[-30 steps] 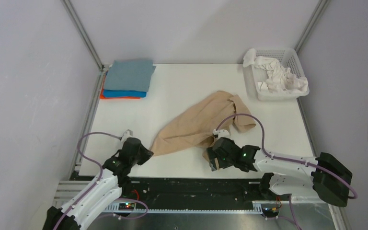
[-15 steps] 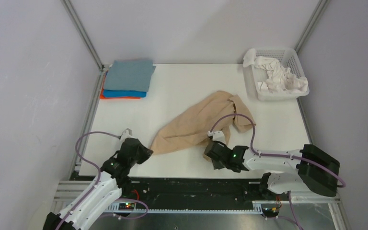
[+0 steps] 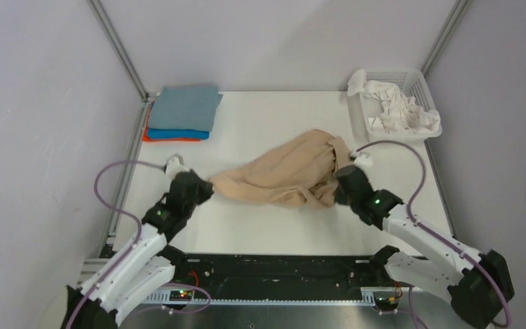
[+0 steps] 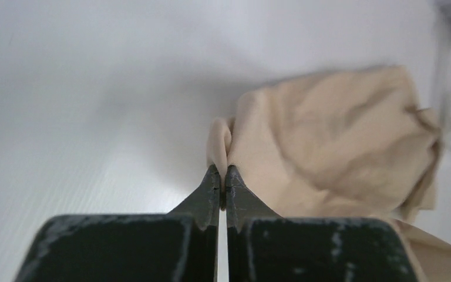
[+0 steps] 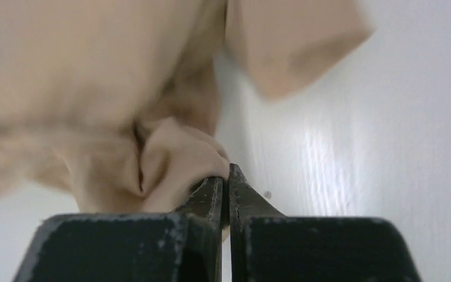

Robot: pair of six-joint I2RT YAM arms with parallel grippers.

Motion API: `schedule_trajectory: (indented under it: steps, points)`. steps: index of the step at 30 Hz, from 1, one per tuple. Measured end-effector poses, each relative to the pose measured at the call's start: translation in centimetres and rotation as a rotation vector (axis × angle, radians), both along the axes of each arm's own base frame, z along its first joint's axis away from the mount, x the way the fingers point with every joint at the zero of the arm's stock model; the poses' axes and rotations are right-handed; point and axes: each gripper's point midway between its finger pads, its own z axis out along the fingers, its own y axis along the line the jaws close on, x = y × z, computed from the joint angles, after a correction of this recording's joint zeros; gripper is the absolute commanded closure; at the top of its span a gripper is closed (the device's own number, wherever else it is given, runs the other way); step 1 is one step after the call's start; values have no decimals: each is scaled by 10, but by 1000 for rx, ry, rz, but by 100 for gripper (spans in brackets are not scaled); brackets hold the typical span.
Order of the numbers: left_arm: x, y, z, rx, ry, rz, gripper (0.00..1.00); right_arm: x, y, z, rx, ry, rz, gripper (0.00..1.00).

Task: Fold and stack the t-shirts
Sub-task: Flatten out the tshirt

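A tan t-shirt (image 3: 284, 175) hangs bunched between both grippers above the white table's middle. My left gripper (image 3: 207, 189) is shut on its left edge; in the left wrist view a fold of tan cloth (image 4: 329, 147) is pinched between the jaws of that gripper (image 4: 222, 176). My right gripper (image 3: 340, 184) is shut on the shirt's right edge; the right wrist view shows this gripper (image 5: 228, 176) with tan cloth (image 5: 94, 76) caught between its jaws. A stack of folded t-shirts (image 3: 181, 114), grey-blue over bright blue over orange, lies at the back left. White t-shirts (image 3: 401, 110) lie crumpled in the basket.
A white mesh basket (image 3: 419, 79) stands at the back right corner. Grey walls and metal frame posts (image 3: 120, 51) close in the table (image 3: 274, 113) on three sides. Purple cables (image 3: 397, 147) loop up from both wrists.
The right gripper closed on the tan shirt's edge and swung right and away. The left gripper carried its corner away from the near edge. The shirt now stretches between them.
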Motion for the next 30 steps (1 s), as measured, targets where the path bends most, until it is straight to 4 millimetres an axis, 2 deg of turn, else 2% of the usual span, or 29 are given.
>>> schedule_trajectory:
  steps: [2, 3, 5, 6, 8, 11, 14, 17, 20, 23, 27, 30]
  points:
    - [24, -7, 37, 17, -54, -5, 100, 27, -17, 32, 24, -93, -79, 100]
    - [38, -11, 58, 25, -87, -11, 100, 41, -24, 55, 41, -151, -110, 100]
    - [62, -19, 107, 26, -187, -17, 100, 64, -38, 106, 69, -269, -156, 100]
    - [69, -20, 130, 27, -234, -17, 100, 74, -44, 138, 86, -343, -174, 100]
    - [76, -18, 175, 34, -334, -10, 100, 87, -57, 201, 105, -486, -198, 100]
    - [73, -9, 248, 39, -492, 0, 100, 87, -79, 296, 130, -694, -222, 100]
    - [56, -3, 313, 22, -640, -17, 100, 66, -92, 366, 167, -858, -215, 100]
    - [27, 0, 378, -7, -794, -67, 100, 37, -93, 432, 194, -996, -146, 100]
    - [-8, 6, 429, -37, -928, -114, 100, 4, -92, 499, 211, -1135, -65, 100]
    - [-46, 14, 470, -57, -1050, -150, 100, -34, -94, 553, 223, -1274, 1, 100]
    - [-109, 32, 514, -81, -1215, -190, 100, -92, -96, 604, 242, -1434, 94, 100]
    - [-146, 37, 535, -92, -1311, -245, 100, -127, -97, 626, 250, -1527, 146, 100]
